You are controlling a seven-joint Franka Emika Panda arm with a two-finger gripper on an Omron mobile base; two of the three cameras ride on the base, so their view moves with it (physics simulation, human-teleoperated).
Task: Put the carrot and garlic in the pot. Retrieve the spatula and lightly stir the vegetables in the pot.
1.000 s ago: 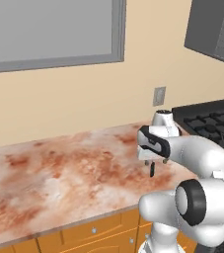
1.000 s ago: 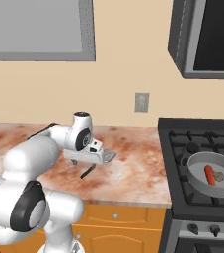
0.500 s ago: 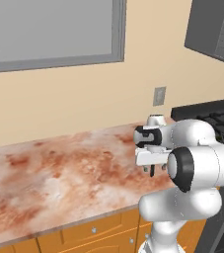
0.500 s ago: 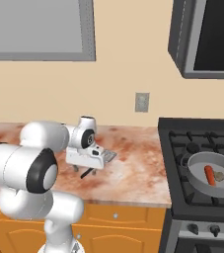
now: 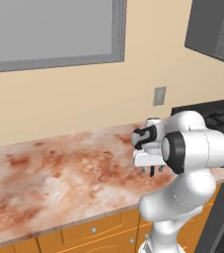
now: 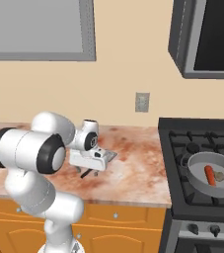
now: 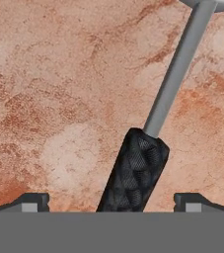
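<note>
Two items, carrot [image 6: 209, 174] and seemingly garlic [image 6: 220, 176], lie inside pot [image 6: 196, 181]

My arm [image 5: 192, 148] rises from the lower right, elbow bent, hand reaching left over the mottled red-brown counter [image 5: 59, 173]. My gripper [image 5: 149, 170] points down just above the counter near its front edge, jaws apart. Wall outlet [image 5: 159, 96] behind on the beige wall. Window [image 5: 54, 29] upper left. Stove [image 5: 222, 116] at right edge. Orange cabinet drawers [image 5: 93, 234] below the counter
</note>
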